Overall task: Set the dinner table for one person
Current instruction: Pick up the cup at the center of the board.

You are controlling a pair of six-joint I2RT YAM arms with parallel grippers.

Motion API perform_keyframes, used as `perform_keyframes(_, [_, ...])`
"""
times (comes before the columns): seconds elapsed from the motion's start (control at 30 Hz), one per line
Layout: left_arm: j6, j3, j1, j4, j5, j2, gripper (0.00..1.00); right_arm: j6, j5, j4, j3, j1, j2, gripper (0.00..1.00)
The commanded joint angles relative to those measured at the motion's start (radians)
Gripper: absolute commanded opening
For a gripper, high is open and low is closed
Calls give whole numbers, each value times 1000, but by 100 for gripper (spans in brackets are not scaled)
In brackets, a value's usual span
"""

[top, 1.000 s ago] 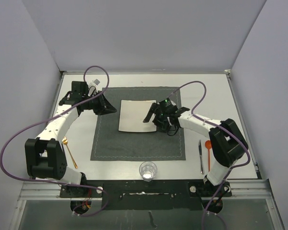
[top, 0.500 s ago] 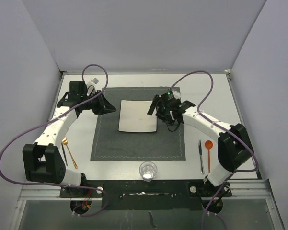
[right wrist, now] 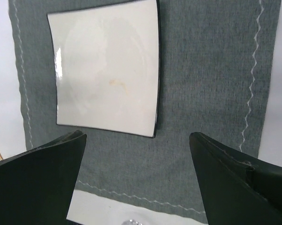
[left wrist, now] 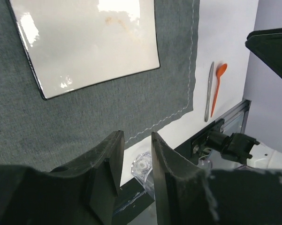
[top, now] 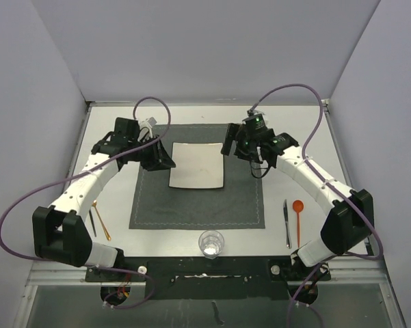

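Bench (top: 198,115), the white dinner table I am setting, fills the top view, and the grey placemat (top: 191,205) lies flat in its middle. The square plate (top: 197,165) sits on the mat's far half, a little askew. A knife (top: 286,222) and an orange spoon (top: 298,215) lie side by side on bare bench to the right of the mat, and a gold piece of cutlery (top: 101,224) lies to its left beside a darker one I cannot identify. The glass (top: 211,242) stands off the mat at the near edge. The left gripper (top: 165,158) hovers at the plate's left side and the right gripper (top: 227,143) at its far right corner; neither carries anything. In the left wrist view, the left gripper (left wrist: 137,140) has its fingers a narrow gap apart with nothing between them, above the mat with the plate (left wrist: 89,42) beyond. In the right wrist view, the right gripper (right wrist: 138,137) is spread wide and empty over the plate (right wrist: 108,70), which lies flat on the mat. I judge the setting mostly done: mat, plate and cutlery look placed. What may remain is moving the glass up beside the plate and squaring the plate.
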Motion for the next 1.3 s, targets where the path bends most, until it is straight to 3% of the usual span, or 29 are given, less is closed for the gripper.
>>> perform_keyframes(0.0, [32, -6, -73, -37, -91, -80, 29, -79, -70, -55, -44, 3, -85, 98])
perform_keyframes(0.1, [23, -55, -115, -48, -122, -106, 31, -98, -80, -101, -62, 12, -127, 100])
perform_keyframes(0.37, [5, -139, -162, -94, -190, -192, 33, -158, -100, -313, -63, 83, -209, 92])
perform_keyframes(0.57, [-11, -149, -180, -100, -201, -208, 33, -168, -15, -460, -76, 178, -228, 93])
perform_keyframes(0.8, [-36, -154, -225, -88, -228, -195, 33, -147, 27, -522, -114, 262, -241, 92])
perform_keyframes(1.27, [-42, -107, -291, -116, -293, -143, 33, -83, 115, -601, -38, 535, -109, 91])
